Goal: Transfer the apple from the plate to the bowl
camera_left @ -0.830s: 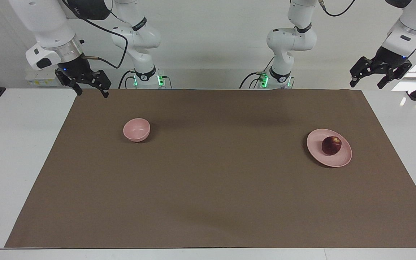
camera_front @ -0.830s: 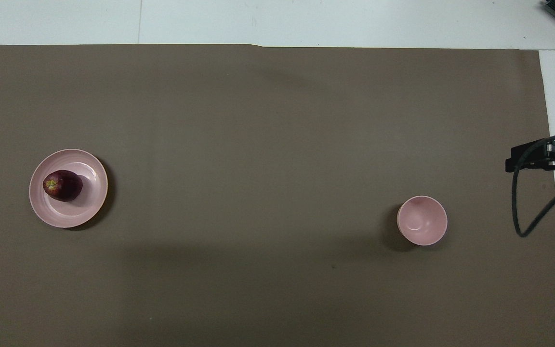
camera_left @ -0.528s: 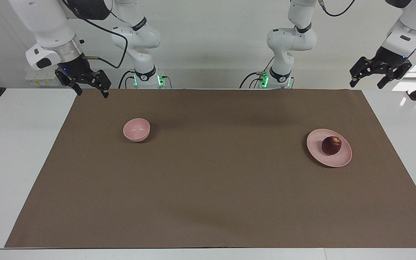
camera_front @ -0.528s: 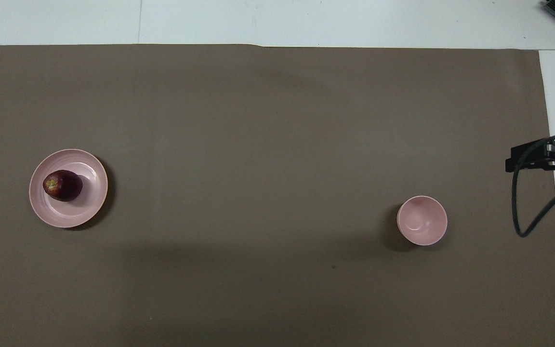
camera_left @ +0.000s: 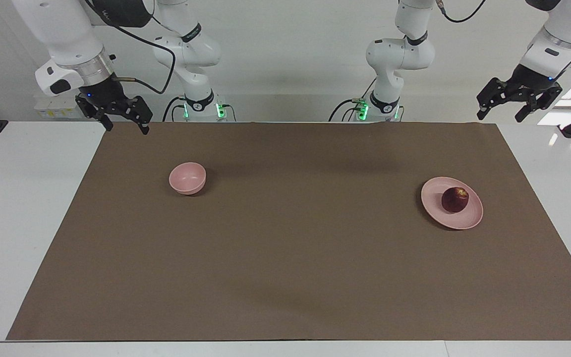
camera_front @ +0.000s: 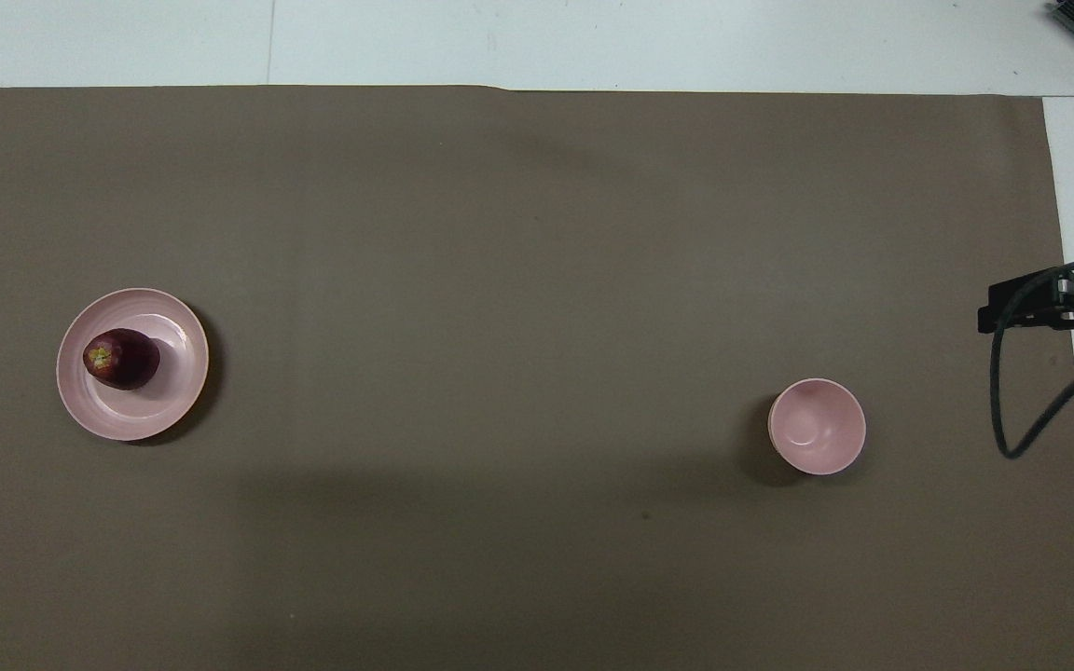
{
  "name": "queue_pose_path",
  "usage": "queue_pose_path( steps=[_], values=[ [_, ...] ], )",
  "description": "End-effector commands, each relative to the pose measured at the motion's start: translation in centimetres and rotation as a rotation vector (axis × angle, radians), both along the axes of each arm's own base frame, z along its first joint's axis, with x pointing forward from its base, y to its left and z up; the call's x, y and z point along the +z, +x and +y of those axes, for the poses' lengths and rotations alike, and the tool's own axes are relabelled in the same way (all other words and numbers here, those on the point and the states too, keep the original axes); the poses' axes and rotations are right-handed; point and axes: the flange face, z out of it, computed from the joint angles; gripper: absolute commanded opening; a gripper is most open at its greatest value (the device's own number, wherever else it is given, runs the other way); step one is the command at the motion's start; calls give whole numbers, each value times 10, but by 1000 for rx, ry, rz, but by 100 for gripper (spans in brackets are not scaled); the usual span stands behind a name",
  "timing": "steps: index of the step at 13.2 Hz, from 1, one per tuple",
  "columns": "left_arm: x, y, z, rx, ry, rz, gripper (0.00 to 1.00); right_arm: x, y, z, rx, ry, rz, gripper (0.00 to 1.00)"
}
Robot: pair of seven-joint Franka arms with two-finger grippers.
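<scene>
On my feed: apple (camera_left: 454, 200) sits on plate (camera_left: 436, 210), left arm's end of mat (camera_left: 285, 258). Bowl (camera_left: 187, 178) well apart, right arm's end. Left gripper (camera_left: 499, 110) raised by mat's side edge, jaws apart, empty. Right gripper (camera_left: 126, 127) same at its side edge, waiting.

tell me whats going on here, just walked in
Nothing is being handled yet. The apple sits on the pink plate toward the left arm's end of the table, and the pink bowl stands empty toward the right arm's end. The left gripper and right gripper both hang open and empty, raised near their own side edges of the brown mat.
</scene>
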Motion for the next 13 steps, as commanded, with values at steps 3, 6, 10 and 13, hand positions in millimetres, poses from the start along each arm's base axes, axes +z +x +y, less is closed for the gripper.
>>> queue_pose_path(
  steps=[3,6,10,13],
  values=[
    [-11,1,-2,-8,5,-51,100,1,-8,2,-5,4,-1,100],
    [-41,10,5,7,4,-68,100,1,-8,4,0,3,-1,100],
    [-104,20,7,-5,6,-94,100,0,-9,4,2,2,10,100],
    [-144,21,17,-4,10,-110,100,0,-9,4,-2,2,12,100]
  ],
)
